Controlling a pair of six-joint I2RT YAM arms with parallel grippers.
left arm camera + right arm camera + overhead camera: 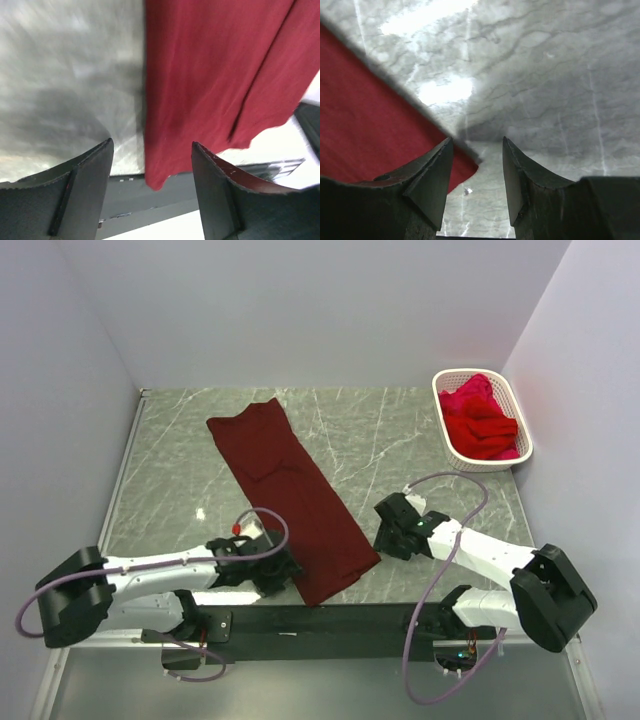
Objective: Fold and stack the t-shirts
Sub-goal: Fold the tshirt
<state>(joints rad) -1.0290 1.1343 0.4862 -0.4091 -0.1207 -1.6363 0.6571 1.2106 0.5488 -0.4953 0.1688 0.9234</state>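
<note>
A dark maroon t-shirt (285, 490), folded into a long narrow strip, lies diagonally across the grey marble table (400, 440). My left gripper (285, 575) stands open at the strip's near left corner. In the left wrist view the shirt (210, 75) ends in a corner that hangs over the table edge between the fingers of the left gripper (152, 145), untouched. My right gripper (385, 532) is open at the near right corner. There the shirt (365, 130) tapers to a tip beside the left finger of the right gripper (477, 141). Brighter red t-shirts (480, 420) fill a basket.
The white slotted basket (441, 405) stands at the far right against the wall. A black rail (320, 618) runs along the table's near edge between the arm bases. Walls close the table in at the left, back and right.
</note>
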